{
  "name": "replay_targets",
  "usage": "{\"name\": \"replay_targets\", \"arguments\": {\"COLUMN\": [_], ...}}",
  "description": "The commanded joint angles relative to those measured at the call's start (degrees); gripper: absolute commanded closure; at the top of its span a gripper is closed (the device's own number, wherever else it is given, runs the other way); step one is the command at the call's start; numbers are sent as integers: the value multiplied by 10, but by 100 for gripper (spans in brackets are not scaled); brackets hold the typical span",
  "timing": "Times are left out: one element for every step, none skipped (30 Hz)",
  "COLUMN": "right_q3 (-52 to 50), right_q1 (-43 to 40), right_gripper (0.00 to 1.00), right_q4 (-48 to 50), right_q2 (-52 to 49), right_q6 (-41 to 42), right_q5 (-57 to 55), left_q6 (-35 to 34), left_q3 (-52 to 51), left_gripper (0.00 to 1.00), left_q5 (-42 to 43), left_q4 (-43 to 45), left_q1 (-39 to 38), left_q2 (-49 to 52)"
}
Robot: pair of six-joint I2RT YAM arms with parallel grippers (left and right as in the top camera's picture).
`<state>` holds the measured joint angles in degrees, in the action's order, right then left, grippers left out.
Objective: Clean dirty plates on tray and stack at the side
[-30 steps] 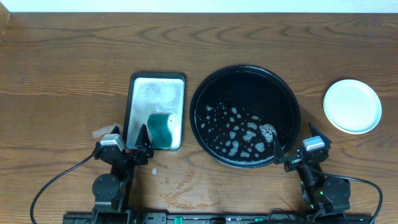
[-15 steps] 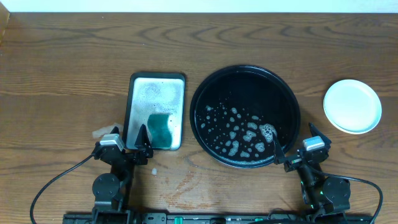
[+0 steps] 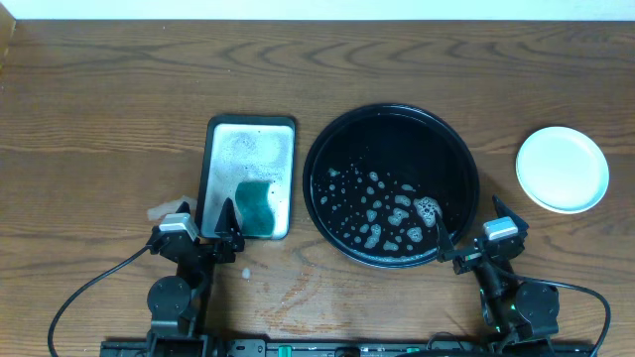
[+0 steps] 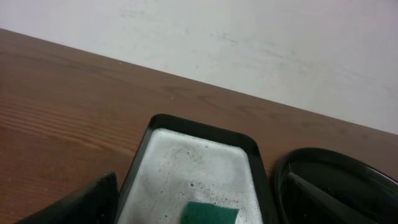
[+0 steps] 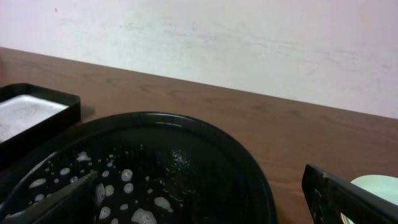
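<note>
Round tray [image 3: 392, 107] sat right of centre on the surface [image 3: 119, 119], suds [image 3: 372, 213] in its near half. Rectangular tray [image 3: 250, 139] just left of it, not touching; sponge [image 3: 255, 206] in that tray's near end. Plates [image 3: 562, 169] well right of the round tray. Left hand [image 3: 201, 224] before the rectangular tray, right hand [image 3: 470, 228] before the round tray's right rim.

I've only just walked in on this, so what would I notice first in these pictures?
The big black tray in the middle, empty of plates but dotted with white suds in its near half. Left of it, a metal tray holds a green sponge. At the far right the plates show as one pale disc on the table.
</note>
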<state>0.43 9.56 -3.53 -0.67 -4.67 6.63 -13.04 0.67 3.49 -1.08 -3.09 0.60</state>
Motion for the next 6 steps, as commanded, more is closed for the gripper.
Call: {"name": "replay_targets", "arguments": {"right_q3": [-1,-1,-1,-1,-1,-1], "right_q1": [-7,-7,-7,-7,-7,-7], "right_gripper": [1,1,1,1,1,1], "right_q4": [-1,-1,-1,-1,-1,-1], "right_q2": [3,3,3,3,3,3], "right_q6": [-5,-5,-5,-5,-5,-5], "right_q5": [3,3,3,3,3,3], "left_q6": [10,10,10,10,10,10], "left_q3": [-4,-4,-4,-4,-4,-4], "left_gripper": [16,16,16,16,17,16], "left_q5": [-1,-1,-1,-1,-1,-1], "left_q4": [-27,-27,-27,-27,-27,-27], "left_q1": [1,1,1,1,1,1], "left_q2": [0,0,0,0,0,0]}}
